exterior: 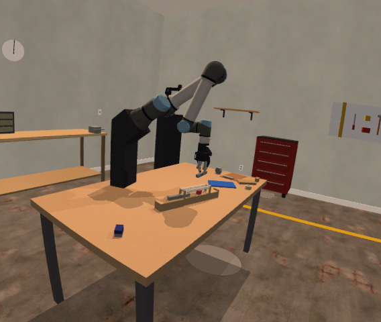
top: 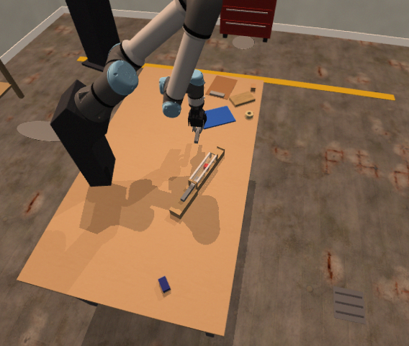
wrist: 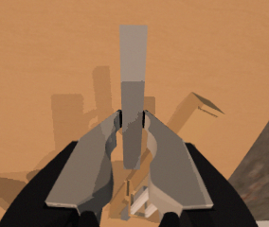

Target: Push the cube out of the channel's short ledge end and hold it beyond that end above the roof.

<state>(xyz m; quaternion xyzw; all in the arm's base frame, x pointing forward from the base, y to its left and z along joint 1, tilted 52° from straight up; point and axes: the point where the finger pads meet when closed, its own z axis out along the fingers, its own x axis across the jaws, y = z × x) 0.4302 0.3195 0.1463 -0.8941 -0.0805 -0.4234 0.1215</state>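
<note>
My gripper (top: 197, 130) (exterior: 202, 171) (wrist: 132, 111) is shut on a grey bar (top: 196, 138) (exterior: 201, 174) (wrist: 134, 52), held across the fingertips above the table, behind the channel's far end. The wooden channel (top: 176, 209) (exterior: 197, 200) has a roof of white bars (top: 199, 167) (exterior: 196, 188) (wrist: 139, 200). A red cube (top: 205, 166) (exterior: 198, 192) sits inside under the roof, nearer the far end. That far end has the short ledge and raised lip (top: 220, 149) (exterior: 217, 191) (wrist: 210, 103). A second grey bar (top: 187, 192) (exterior: 178, 196) lies on the long near ledge, pointing into the channel's mouth.
A blue sheet (top: 219, 117) (exterior: 221, 184) lies behind the channel, with a wooden block (top: 242, 98), a small ring (top: 249, 114) and a brown sheet (top: 222, 85) farther back. A dark blue block (top: 164, 284) (exterior: 118, 229) lies near the table's front edge.
</note>
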